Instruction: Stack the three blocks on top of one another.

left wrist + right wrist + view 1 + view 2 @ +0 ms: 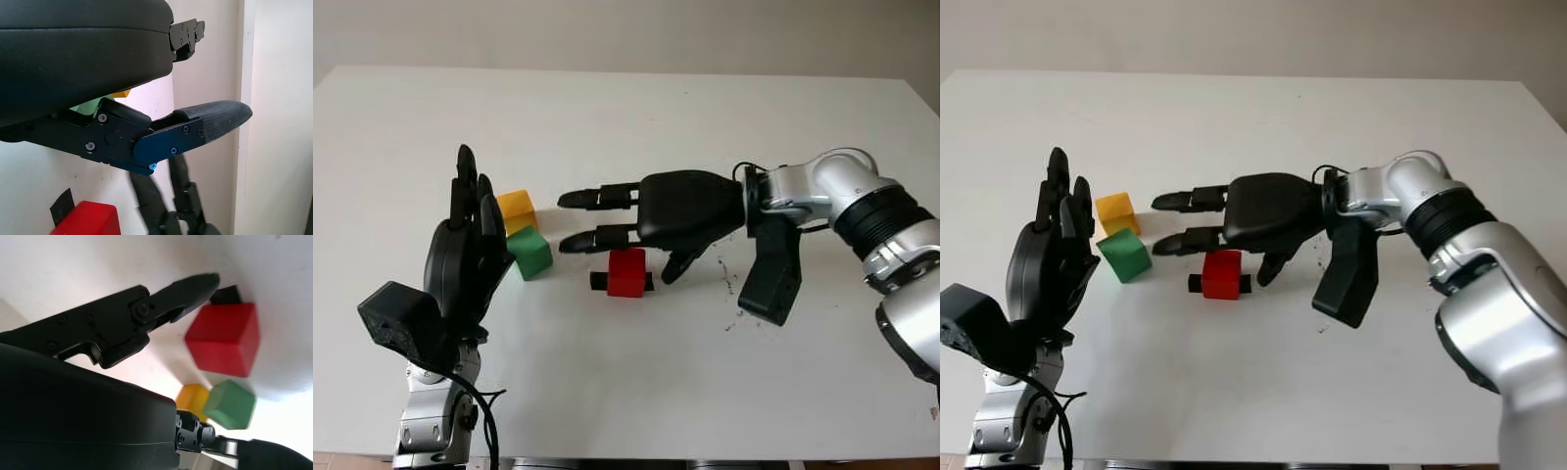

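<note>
Three blocks sit on the table: one red block (627,271), one green block (530,252), one yellow block (517,209).

Bright, even light from above. White table (607,392) has some dark specks, no glare. Soft small shadows under right hand (690,206) and red block (627,271). Right wrist view: blocks blurry, green block (230,404) fuzziest.
</note>
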`<state>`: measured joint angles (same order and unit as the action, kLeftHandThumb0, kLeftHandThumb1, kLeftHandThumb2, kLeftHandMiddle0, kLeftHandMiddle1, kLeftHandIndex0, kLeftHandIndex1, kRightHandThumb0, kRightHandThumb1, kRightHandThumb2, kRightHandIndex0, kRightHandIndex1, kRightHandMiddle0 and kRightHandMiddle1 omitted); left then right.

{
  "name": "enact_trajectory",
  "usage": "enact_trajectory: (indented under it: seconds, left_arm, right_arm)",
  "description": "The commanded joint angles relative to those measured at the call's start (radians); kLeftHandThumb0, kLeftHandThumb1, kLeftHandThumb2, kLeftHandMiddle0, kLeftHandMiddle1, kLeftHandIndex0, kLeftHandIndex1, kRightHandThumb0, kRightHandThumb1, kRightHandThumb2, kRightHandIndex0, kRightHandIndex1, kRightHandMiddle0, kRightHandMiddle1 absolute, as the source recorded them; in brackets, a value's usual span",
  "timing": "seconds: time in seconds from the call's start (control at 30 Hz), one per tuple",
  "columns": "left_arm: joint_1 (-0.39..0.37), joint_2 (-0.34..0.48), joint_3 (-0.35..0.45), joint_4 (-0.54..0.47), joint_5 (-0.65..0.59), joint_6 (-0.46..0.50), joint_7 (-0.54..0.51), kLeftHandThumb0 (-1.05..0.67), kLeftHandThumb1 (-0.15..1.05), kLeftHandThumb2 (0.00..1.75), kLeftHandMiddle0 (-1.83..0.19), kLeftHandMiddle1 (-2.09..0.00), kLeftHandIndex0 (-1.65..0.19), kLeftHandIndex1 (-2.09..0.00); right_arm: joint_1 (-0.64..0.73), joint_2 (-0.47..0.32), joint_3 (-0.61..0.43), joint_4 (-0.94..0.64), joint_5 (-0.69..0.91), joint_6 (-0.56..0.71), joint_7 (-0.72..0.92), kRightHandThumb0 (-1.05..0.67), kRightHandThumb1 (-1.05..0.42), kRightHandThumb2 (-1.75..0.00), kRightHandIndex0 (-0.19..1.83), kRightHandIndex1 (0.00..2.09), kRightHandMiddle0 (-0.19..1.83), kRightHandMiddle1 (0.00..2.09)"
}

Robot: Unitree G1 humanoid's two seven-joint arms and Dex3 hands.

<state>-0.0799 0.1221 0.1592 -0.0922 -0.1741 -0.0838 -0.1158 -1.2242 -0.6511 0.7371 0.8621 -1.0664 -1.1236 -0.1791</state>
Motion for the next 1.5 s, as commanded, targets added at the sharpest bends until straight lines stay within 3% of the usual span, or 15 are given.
enact_trajectory:
  seconds: [0.0, 0.17, 0.27, 0.37, 0.43, 0.63, 0.7, 0.8, 0.97, 1.07, 1.2, 1.3, 1.4, 1.47]
  left_arm:
    - [0.006, 0.012, 0.01, -0.025, -0.004, 0.004, -0.005, -0.74, 1.05, 0.7, 0.19, 0.0, 0.19, 0.0]
    - [0.017, 0.03, 0.02, -0.058, -0.006, 0.024, -0.014, -0.74, 1.05, 0.69, 0.19, 0.0, 0.19, 0.0]
    - [0.019, 0.041, 0.031, -0.072, -0.005, 0.016, -0.016, -0.74, 1.05, 0.67, 0.19, 0.0, 0.19, 0.0]
    - [-0.001, 0.068, 0.053, -0.089, 0.012, 0.017, -0.003, -0.72, 1.05, 0.63, 0.19, 0.0, 0.19, 0.0]
    - [-0.023, 0.109, 0.074, -0.096, 0.041, 0.029, 0.005, -0.7, 1.05, 0.56, 0.19, 0.0, 0.19, 0.0]
    - [-0.067, 0.265, 0.099, -0.086, 0.208, 0.043, 0.012, -0.65, 1.05, 0.45, 0.12, -0.05, 0.14, -0.04]
    - [-0.097, 0.318, 0.114, -0.094, 0.226, 0.092, -0.005, -0.58, 1.05, 0.28, 0.07, -0.07, 0.06, -0.07]
    - [-0.136, 0.416, 0.111, -0.093, 0.306, 0.131, -0.022, -0.46, 1.02, 0.12, -0.04, -0.1, -0.08, -0.14]
    - [-0.252, 0.603, 0.037, -0.057, 0.508, 0.215, -0.099, -0.39, 0.93, 0.04, -0.3, -0.12, -0.4, -0.27]
    - [-0.327, 0.677, -0.012, 0.005, 0.54, 0.209, -0.185, -0.37, 0.89, 0.03, -0.28, -0.09, -0.4, -0.26]
    - [-0.496, 0.826, -0.147, 0.197, 0.637, 0.018, -0.316, -0.43, 0.85, 0.04, -0.17, -0.04, -0.34, -0.17]
    - [-0.595, 0.893, -0.24, 0.294, 0.741, -0.141, -0.345, -0.41, 0.82, 0.04, -0.12, -0.04, -0.31, -0.1]
    - [-0.673, 0.925, -0.317, 0.396, 0.852, -0.326, -0.28, -0.37, 0.79, 0.04, -0.12, -0.05, -0.31, -0.08]
    - [-0.725, 0.946, -0.376, 0.474, 0.969, -0.464, -0.166, -0.39, 0.78, 0.04, -0.12, -0.05, -0.29, -0.06]
  right_arm:
    - [0.005, -0.052, -0.058, -0.037, 0.099, -0.001, 0.104, -0.87, -0.91, -0.05, -0.19, 0.0, -0.19, 0.0]
    - [0.072, -0.13, -0.169, -0.132, 0.385, 0.053, 0.407, -0.86, -0.91, -0.05, -0.19, 0.0, -0.19, 0.0]
    - [0.131, -0.149, -0.234, -0.184, 0.603, 0.148, 0.608, -0.88, -0.95, -0.07, -0.19, 0.0, -0.19, 0.0]
    - [0.246, -0.097, -0.354, -0.193, 0.855, 0.281, 0.683, -0.89, -1.02, -0.11, -0.19, 0.0, -0.17, 0.02]
    - [0.329, -0.051, -0.435, -0.201, 0.951, 0.389, 0.662, -0.88, -1.04, -0.28, -0.19, 0.01, -0.15, 0.03]
    - [0.525, 0.073, -0.568, -0.333, 1.08, 0.681, 0.632, -0.85, -1.05, -0.35, -0.19, 0.0, -0.16, 0.04]
    - [0.587, 0.119, -0.597, -0.374, 1.101, 0.758, 0.607, -0.85, -1.05, -0.34, -0.19, 0.0, -0.18, 0.03]
    - [0.651, 0.166, -0.632, -0.419, 1.1, 0.809, 0.566, -0.81, -1.05, -0.29, -0.19, 0.0, -0.19, 0.03]
    - [0.713, 0.211, -0.666, -0.462, 1.069, 0.842, 0.51, -0.75, -1.05, -0.23, -0.19, 0.0, -0.19, 0.04]
    - [0.727, 0.217, -0.676, -0.468, 1.05, 0.852, 0.503, -0.76, -1.05, -0.23, -0.19, 0.0, -0.18, 0.05]
    - [0.735, 0.22, -0.692, -0.465, 1.049, 0.853, 0.509, -0.76, -1.05, -0.21, -0.19, 0.0, -0.17, 0.05]
    - [0.735, 0.221, -0.703, -0.463, 1.05, 0.852, 0.515, -0.75, -1.05, -0.18, -0.19, 0.0, -0.16, 0.06]
    - [0.733, 0.226, -0.711, -0.452, 1.045, 0.846, 0.513, -0.75, -1.05, -0.15, -0.19, 0.0, -0.15, 0.06]
    - [0.735, 0.23, -0.716, -0.448, 1.043, 0.835, 0.509, -0.74, -1.05, -0.14, -0.19, 0.01, -0.15, 0.06]
